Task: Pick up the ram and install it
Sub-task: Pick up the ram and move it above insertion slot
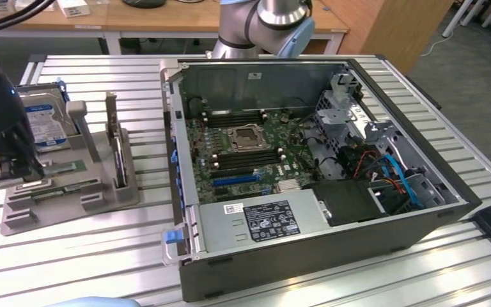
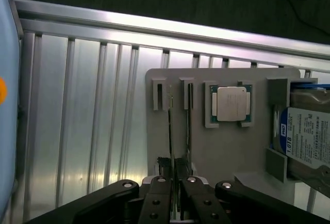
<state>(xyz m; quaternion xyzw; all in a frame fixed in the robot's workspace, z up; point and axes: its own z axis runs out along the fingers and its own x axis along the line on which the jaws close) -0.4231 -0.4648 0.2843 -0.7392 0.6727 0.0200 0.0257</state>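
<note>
The ram (image 2: 172, 131) is a thin green stick held on edge in my gripper, lifted out of its slot in the grey holder (image 2: 221, 152). A second stick (image 2: 190, 126) stands in the slot beside it. My gripper (image 2: 174, 166) is low over the holder's near end, its jaws nearly together with the first stick's edge running between them. In the exterior view the gripper (image 1: 2, 178) is at the far left, above the holder (image 1: 75, 204), where a green stick (image 1: 64, 168) shows. The open computer case (image 1: 433, 220) stands to the exterior view's right, with dark memory slots (image 1: 245, 157) beside the CPU socket (image 1: 245, 136).
A square silver-topped CPU chip (image 2: 231, 103) and a blue-labelled hard drive (image 2: 304, 136) (image 1: 43, 121) also sit in the holder. Everything rests on a ribbed aluminium table (image 1: 84, 256). The arm's base (image 1: 263, 25) stands behind the case. A pale blue object (image 1: 87, 300) pokes in at the front edge.
</note>
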